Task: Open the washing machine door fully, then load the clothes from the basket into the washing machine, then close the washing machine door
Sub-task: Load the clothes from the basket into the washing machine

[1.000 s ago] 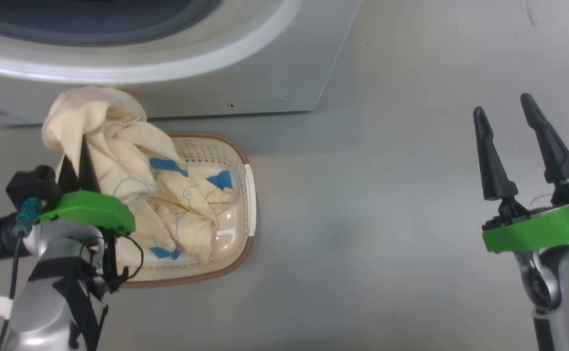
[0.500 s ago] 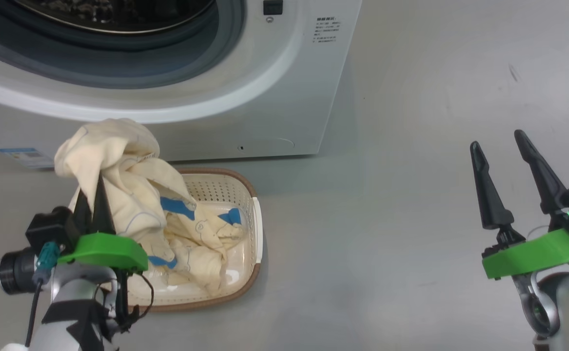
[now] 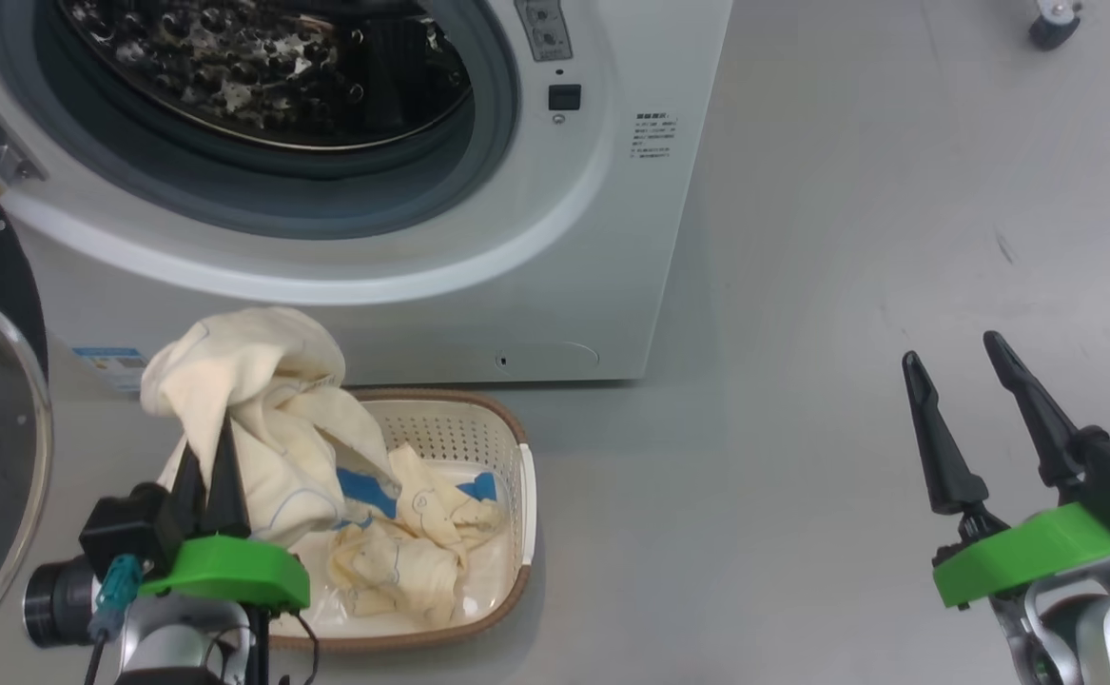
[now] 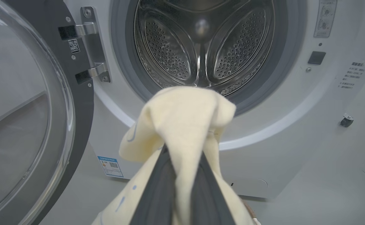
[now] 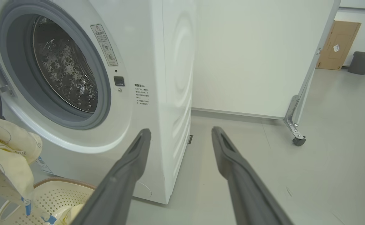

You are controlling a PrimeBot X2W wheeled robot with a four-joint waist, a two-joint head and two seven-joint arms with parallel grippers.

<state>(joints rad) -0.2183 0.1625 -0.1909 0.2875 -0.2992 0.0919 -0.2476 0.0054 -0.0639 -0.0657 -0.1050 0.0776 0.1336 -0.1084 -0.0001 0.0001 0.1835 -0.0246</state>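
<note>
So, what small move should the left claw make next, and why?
Probably carry the clothes up and forward to the drum: the left claw is shut on them, they hang over the basket, and the door stands open.

The soft cream-yellow fabric clothes (image 3: 250,400) carry blue patches and outline drawings. The rectangular cream plastic basket (image 3: 450,438) has perforated sides and a brown rim. The white washing machine (image 3: 612,238) has a grey gasket (image 3: 496,143).

The pale grey floor (image 3: 802,285) carries the washer (image 3: 612,238) at the far left, the basket (image 3: 440,433) just before it, and a small caster (image 3: 1049,24) far right.
</note>
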